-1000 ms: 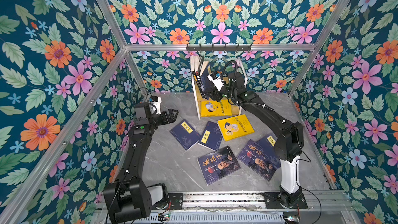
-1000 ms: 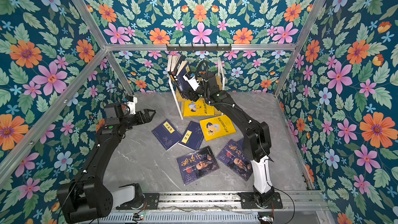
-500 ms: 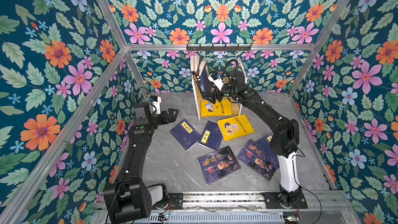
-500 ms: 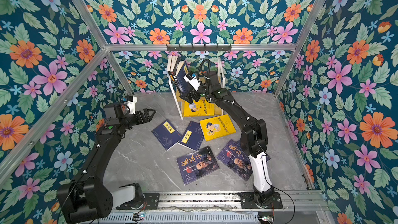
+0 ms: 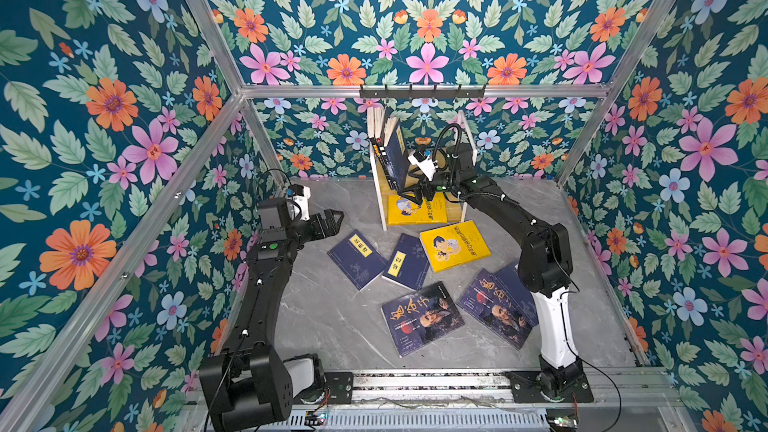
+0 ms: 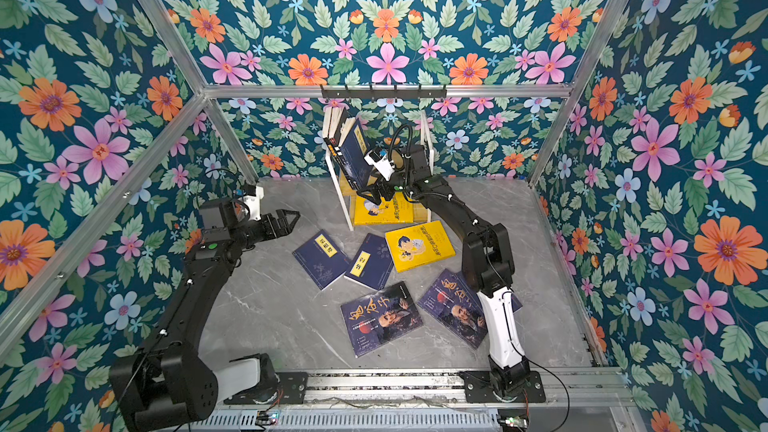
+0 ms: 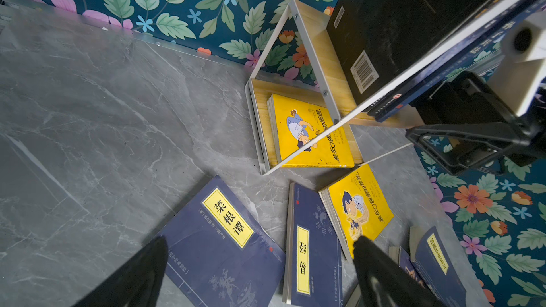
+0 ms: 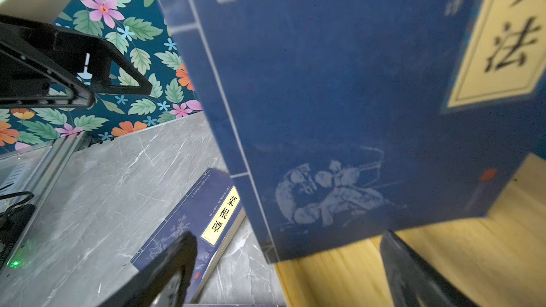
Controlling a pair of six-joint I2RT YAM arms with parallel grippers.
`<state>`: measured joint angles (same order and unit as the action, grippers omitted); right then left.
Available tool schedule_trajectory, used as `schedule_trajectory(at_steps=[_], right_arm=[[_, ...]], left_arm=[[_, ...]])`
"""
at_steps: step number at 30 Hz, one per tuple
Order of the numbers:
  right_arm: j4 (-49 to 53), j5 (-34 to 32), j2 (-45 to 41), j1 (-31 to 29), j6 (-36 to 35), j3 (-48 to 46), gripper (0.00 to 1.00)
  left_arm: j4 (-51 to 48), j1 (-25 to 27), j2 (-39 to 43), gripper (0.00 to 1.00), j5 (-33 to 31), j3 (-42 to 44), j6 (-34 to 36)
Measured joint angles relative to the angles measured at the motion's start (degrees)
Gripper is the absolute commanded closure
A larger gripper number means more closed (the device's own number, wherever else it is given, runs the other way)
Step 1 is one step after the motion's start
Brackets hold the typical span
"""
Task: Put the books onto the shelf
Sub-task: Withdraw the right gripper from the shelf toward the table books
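Observation:
The shelf (image 5: pixel 378 197) (image 6: pixel 341 197) stands at the back middle. Black and navy books (image 5: pixel 395 155) (image 6: pixel 355 151) lean upright on its upper board, and a yellow one (image 5: pixel 415 209) (image 7: pixel 307 131) lies on the lower board. My right gripper (image 5: pixel 409 195) (image 6: pixel 371 195) (image 8: pixel 288 234) is open just in front of the leaning navy book (image 8: pixel 339 98), gripping nothing. On the table lie three navy books (image 5: pixel 357 257) (image 5: pixel 405 261), a yellow one (image 5: pixel 455 245) and two purple-blue ones (image 5: pixel 419 317) (image 5: pixel 496 307). My left gripper (image 5: pixel 338 218) (image 6: pixel 293 220) (image 7: pixel 261 240) hovers open left of them.
A black hook rail (image 5: pixel 422 93) hangs on the back wall above the shelf. Floral walls with aluminium posts (image 5: pixel 199 147) close in the grey table on three sides. The arm bases sit on a metal rail (image 5: pixel 415 384) along the front edge.
My right gripper has opened and let go of the navy book, which now leans on the upper board; the gripper has drawn down and back a little. The left arm has not moved.

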<state>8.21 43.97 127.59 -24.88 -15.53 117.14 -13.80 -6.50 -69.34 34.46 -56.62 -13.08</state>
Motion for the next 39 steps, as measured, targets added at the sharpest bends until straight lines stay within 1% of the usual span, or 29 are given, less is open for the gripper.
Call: schedule_trajectory(at_steps=[3,13,19,34,37,39], right_arm=[[0.2,1.01,1.25,0.09,-0.02,1.22,0.06],[2.16,1.66,6.1,0.74,0.0,8.5,0.16],[2.21,2.01,7.26,0.83,-0.02,10.08,0.21],[2.12,3.61,7.78,1.31,0.39,10.67,0.25],[1.9,3.63,7.78,1.31,0.9,10.62,0.24],[1.88,3.65,7.63,1.31,1.55,10.56,0.21]], left_arm=[[0.04,-0.15,0.0,0.0,0.0,-0.04,-0.02],[0.07,-0.37,-0.24,0.0,0.0,0.11,-0.02],[0.11,-0.42,-0.52,0.0,0.0,0.11,0.0],[0.07,-0.72,-0.48,0.0,-0.02,0.39,0.0],[0.09,-0.79,-0.5,0.0,0.26,0.37,0.02],[0.57,-0.9,-0.46,0.0,0.87,0.74,0.26]])
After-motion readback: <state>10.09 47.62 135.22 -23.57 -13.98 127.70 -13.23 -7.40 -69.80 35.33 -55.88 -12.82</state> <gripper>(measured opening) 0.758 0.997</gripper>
